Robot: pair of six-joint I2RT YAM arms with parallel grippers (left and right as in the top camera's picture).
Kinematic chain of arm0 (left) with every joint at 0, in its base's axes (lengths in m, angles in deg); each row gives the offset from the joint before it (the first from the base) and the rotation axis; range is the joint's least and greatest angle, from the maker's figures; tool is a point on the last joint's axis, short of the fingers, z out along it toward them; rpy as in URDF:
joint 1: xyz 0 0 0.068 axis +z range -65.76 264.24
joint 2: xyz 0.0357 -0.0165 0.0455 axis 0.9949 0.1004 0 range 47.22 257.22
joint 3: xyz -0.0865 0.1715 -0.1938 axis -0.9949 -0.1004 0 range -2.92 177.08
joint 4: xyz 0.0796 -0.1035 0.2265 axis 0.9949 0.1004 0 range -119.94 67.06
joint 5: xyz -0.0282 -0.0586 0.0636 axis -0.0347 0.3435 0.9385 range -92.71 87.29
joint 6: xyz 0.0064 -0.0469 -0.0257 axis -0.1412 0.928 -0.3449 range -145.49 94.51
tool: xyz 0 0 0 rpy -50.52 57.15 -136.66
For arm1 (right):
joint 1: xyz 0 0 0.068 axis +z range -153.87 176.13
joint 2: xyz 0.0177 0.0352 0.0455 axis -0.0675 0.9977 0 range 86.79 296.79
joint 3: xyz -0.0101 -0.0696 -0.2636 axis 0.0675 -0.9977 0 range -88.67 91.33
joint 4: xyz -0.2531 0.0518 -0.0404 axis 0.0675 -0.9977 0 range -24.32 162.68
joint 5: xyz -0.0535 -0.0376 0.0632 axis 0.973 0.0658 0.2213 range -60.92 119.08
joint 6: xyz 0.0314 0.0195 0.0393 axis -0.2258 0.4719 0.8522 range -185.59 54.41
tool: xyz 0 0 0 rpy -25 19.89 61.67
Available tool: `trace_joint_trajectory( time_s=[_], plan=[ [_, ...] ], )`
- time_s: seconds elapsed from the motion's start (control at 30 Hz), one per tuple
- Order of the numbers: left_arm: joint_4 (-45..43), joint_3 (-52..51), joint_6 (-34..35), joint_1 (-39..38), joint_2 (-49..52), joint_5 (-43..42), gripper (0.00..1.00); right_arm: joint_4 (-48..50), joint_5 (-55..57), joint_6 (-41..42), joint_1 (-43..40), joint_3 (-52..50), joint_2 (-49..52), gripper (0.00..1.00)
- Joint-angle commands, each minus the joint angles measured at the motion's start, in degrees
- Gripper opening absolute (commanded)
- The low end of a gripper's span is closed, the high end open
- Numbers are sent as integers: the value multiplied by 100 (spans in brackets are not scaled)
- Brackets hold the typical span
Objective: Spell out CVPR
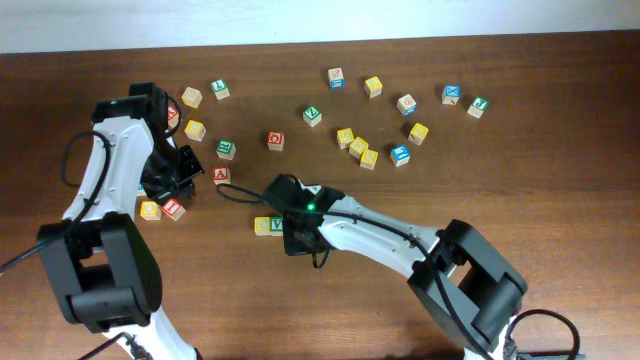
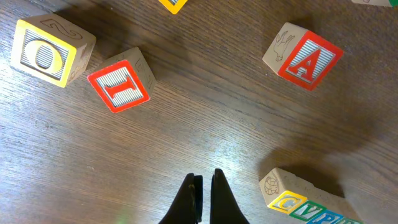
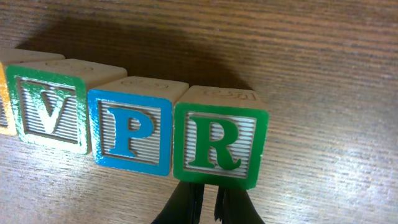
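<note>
Four letter blocks stand in a row touching each other in the right wrist view: a yellow C (image 3: 4,102) cut by the left edge, a green V (image 3: 48,112), a blue P (image 3: 130,134) and a green R (image 3: 217,144). My right gripper (image 3: 208,190) is shut just in front of the R block, with nothing between its fingers. In the overhead view the C (image 1: 262,226) and V (image 1: 277,226) show; the right gripper (image 1: 300,235) hides P and R. My left gripper (image 2: 203,180) is shut and empty above bare table, left of the row (image 2: 305,208).
Near the left gripper lie a red A block (image 2: 305,57), a red I block (image 2: 121,84) and a yellow O block (image 2: 46,53). Several more letter blocks are scattered along the back of the table (image 1: 360,150). The left arm (image 1: 110,160) stands at the left.
</note>
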Motion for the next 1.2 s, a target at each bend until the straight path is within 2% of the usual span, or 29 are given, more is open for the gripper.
trace_joint_trajectory(
  time_s=[0.0,0.13,0.23,0.33,0.4,0.5,0.67,0.73,1.17],
  plan=[
    [33,57,42,26,46,81,0,-28,-466,-179,-181,-17,35,4],
    [59,-92,-61,-13,46,83,0,-166,-1091,-415,-190,-9,-321,4],
    [-44,-492,-59,-24,48,76,0,-616,-997,-411,-315,-9,-984,5],
    [-212,-964,-81,-57,52,20,0,-1056,-417,-446,-916,-9,-1298,5],
    [-391,-1270,-85,-164,52,11,0,-1084,-435,-962,-1504,-13,-1207,5],
    [-1014,-1902,-249,-527,72,-439,0,-1067,-743,-1204,-1921,-22,-870,4],
    [-1740,-2299,-201,-1049,111,-546,0,-686,-787,-1110,-1709,-24,-293,4],
    [-1882,-2302,-203,-1137,111,-566,0,-457,-1143,-1113,-1661,-24,-125,4],
    [-2081,-2302,-317,-1440,111,-721,0,-103,-1408,-660,-1250,-26,153,4]
  ],
)
